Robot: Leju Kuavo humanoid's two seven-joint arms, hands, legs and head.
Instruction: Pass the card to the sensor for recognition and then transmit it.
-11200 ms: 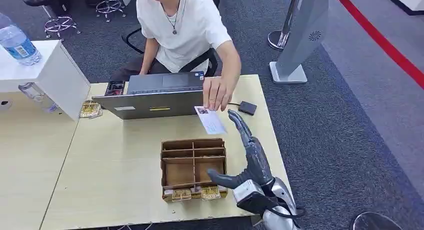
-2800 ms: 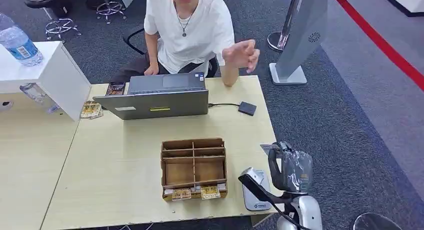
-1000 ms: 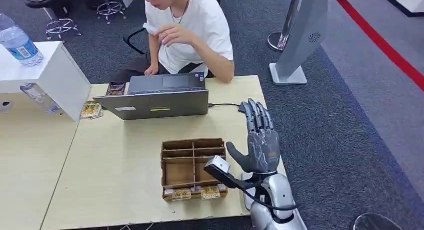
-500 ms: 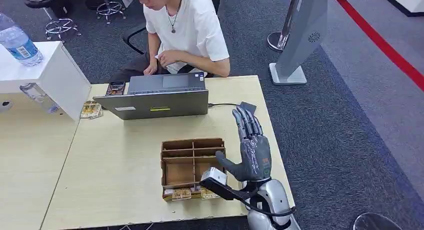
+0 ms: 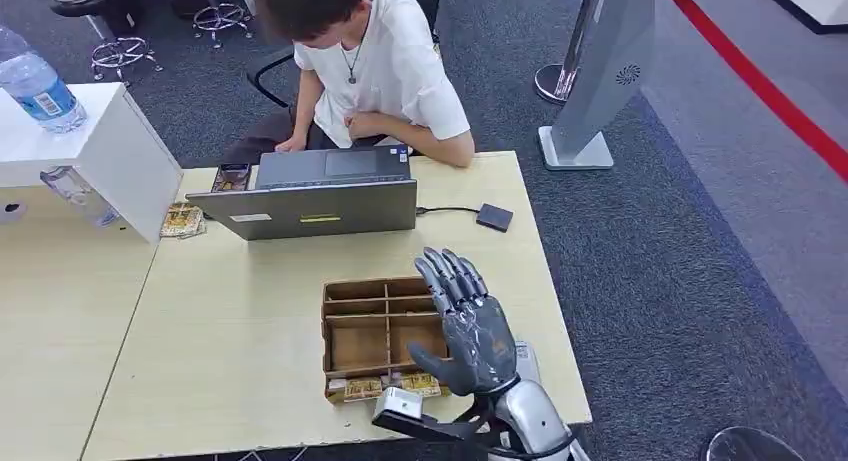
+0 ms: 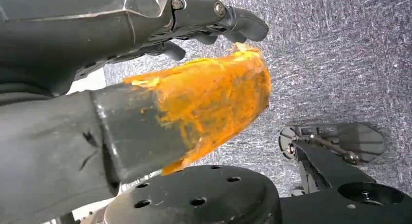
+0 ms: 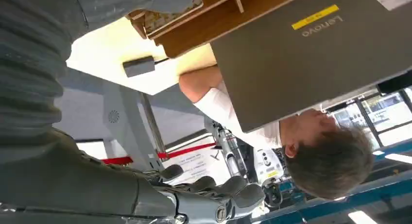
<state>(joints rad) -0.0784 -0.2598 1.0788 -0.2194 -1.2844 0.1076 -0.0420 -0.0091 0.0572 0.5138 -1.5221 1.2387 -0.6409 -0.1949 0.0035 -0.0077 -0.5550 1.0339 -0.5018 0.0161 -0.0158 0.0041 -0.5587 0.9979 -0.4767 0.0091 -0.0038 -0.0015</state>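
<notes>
Dark grey speckled carpet floor (image 5: 660, 261) crossed by a red stripe (image 5: 770, 86); a pale wooden surface (image 5: 250, 321), a white side cabinet (image 5: 110, 146), and a grey standing panel (image 5: 605, 51) behind.

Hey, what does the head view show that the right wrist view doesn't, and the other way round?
Head view alone: the water bottle on the white cabinet, the dark phone beside the laptop, the carpet with its red stripe.
Right wrist view alone: the lettering on the laptop lid, ceiling lights.
Both: the right hand with fingers spread, the laptop, the wooden divided box, the small black sensor box, the seated person.
</notes>
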